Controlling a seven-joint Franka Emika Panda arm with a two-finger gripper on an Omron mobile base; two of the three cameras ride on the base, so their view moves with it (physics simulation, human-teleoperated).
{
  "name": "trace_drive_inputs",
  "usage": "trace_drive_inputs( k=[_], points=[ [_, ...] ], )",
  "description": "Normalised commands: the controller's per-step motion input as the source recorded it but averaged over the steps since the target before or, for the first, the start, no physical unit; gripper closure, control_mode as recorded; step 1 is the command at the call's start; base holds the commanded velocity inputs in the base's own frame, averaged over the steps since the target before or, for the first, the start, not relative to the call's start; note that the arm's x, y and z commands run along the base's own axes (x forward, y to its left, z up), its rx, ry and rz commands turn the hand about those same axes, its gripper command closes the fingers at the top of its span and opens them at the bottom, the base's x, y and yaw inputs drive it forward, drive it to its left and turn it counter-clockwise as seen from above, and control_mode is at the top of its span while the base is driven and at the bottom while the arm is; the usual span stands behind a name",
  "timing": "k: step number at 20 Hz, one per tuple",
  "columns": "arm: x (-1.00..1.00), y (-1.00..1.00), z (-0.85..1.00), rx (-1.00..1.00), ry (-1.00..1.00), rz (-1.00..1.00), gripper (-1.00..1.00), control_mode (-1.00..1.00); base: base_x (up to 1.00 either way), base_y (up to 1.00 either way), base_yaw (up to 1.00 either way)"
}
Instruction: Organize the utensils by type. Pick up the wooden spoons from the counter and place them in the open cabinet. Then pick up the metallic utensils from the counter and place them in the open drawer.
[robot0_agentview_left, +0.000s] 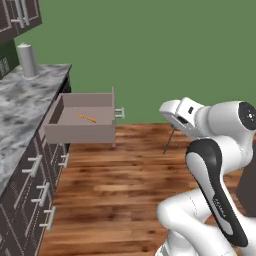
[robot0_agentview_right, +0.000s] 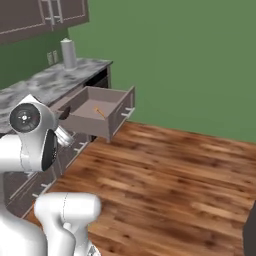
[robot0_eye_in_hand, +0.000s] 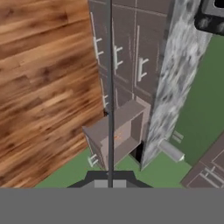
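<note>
One utensil w/ an orange handle (robot0_agentview_left: 87, 118) is lying inside the open drawer (robot0_agentview_left: 80, 133), on its flat bottom, roughly mid-drawer & angled; it's also showing as a small orange sliver in the right base view (robot0_agentview_right: 100, 112). Drawer is sticking out from the mauve-brown cabinet fronts under the marbled surface (robot0_agentview_left: 22, 107), at the far end of the run near the green wall. A grey cylindrical canister (robot0_agentview_left: 27, 60) is standing upright on the surface near its far end, well apart from the drawer.

Gripper (robot0_agentview_left: 173, 127) is hanging over the wood floor (robot0_agentview_left: 115, 175), to the right of the drawer & apart from it, jaws closed down tight on a slim dark grey utensil (robot0_agentview_left: 169, 140) that's pointing down & slightly left below it. In the hand view the same utensil (robot0_eye_in_hand: 110, 87) is running as a thin dark line straight up from the gripper (robot0_eye_in_hand: 109, 181), crossing over the drawer (robot0_eye_in_hand: 118, 135) seen beyond it. Can't tell the shape of its far end.
</note>
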Motion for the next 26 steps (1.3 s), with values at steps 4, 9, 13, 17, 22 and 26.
trace_drive_inputs(
  k=[4,9,13,17,22,26],
  points=[
    [0.0,0.0,0.0,0.0,0.0,0.0,1.0,1.0,1.0,0.03,0.25],
    [0.0,0.0,0.0,0.0,0.0,0.0,1.0,1.0,0.85,0.23,0.28],
    [0.0,0.0,0.0,0.0,0.0,0.0,1.0,1.0,0.56,0.53,0.28],
    [0.0,0.0,0.0,0.0,0.0,0.0,1.0,1.0,0.56,0.54,0.17],
    [0.0,0.0,0.0,0.0,0.0,0.0,1.0,1.0,0.7,0.58,-0.07],
    [0.0,0.0,0.0,0.0,0.0,0.0,1.0,1.0,0.62,0.55,-0.22]
  ],
)
